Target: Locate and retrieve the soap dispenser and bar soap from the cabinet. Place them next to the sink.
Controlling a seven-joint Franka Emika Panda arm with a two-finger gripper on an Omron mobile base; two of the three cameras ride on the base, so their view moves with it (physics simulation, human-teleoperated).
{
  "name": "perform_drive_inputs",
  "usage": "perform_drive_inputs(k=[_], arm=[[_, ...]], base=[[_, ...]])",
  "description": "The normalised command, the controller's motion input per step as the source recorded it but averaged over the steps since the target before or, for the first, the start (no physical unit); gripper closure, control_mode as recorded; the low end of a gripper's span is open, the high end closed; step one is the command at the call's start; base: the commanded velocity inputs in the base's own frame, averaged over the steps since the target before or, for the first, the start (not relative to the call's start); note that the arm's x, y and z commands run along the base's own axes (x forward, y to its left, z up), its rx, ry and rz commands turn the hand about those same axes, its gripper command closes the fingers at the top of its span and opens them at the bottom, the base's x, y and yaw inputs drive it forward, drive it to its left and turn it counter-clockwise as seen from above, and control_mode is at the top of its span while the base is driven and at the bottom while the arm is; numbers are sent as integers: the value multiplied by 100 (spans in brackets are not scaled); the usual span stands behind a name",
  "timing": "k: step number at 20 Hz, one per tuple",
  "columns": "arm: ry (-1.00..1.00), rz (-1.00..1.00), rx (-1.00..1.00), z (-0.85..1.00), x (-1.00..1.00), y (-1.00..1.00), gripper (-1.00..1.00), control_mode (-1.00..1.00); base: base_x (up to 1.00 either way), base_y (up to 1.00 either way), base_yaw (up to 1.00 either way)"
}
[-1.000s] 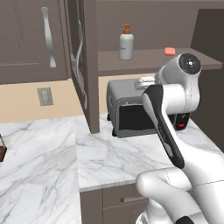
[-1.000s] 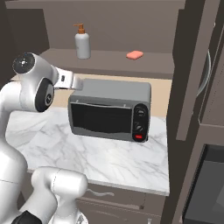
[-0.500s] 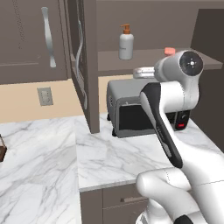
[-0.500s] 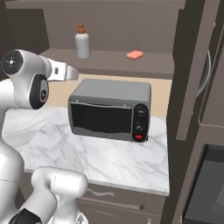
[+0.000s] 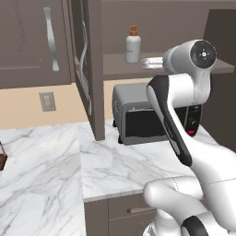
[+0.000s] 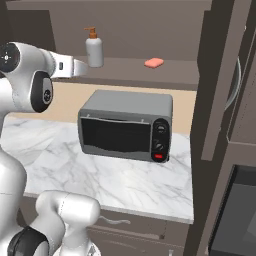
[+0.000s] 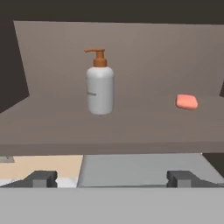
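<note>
Left base view: the soap dispenser [image 5: 133, 44] stands upright on the shelf [image 5: 120, 67] of the open cabinet [image 5: 87, 69], above the grey toaster oven [image 5: 138, 117] that sits on the marble table [image 5: 55, 161]. The white arm [image 5: 177, 99] rises in front of the oven, its wrist level with the shelf edge.

Right base view: the dispenser [image 6: 94, 48] stands left on the shelf, and the bar soap [image 6: 154, 62] lies flat well to its right. The hand reaches toward the shelf front, just left of the bottle and short of it.

Hand view: the gripper [image 7: 111, 178] has its jaws spread wide, holding nothing. The dispenser [image 7: 100, 84] stands ahead, between the two fingertips [image 7: 41, 178] in line; the bar soap [image 7: 187, 102] lies farther right on the same shelf [image 7: 131, 127].
</note>
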Motion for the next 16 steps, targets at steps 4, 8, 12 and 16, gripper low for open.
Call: perform_drive_inputs(k=[4,8,12,16], arm=[[-2,4,-2,17,24,11,-100,-100],[1,2,-5,21,38,8,-100,-100],[-1,0,-4,16,31,0,-100,-100],[-1,0,-3,17,27,0,-100,-100]], base=[[0,0,0],[0,0,0],[0,0,0],[0,0,0]])
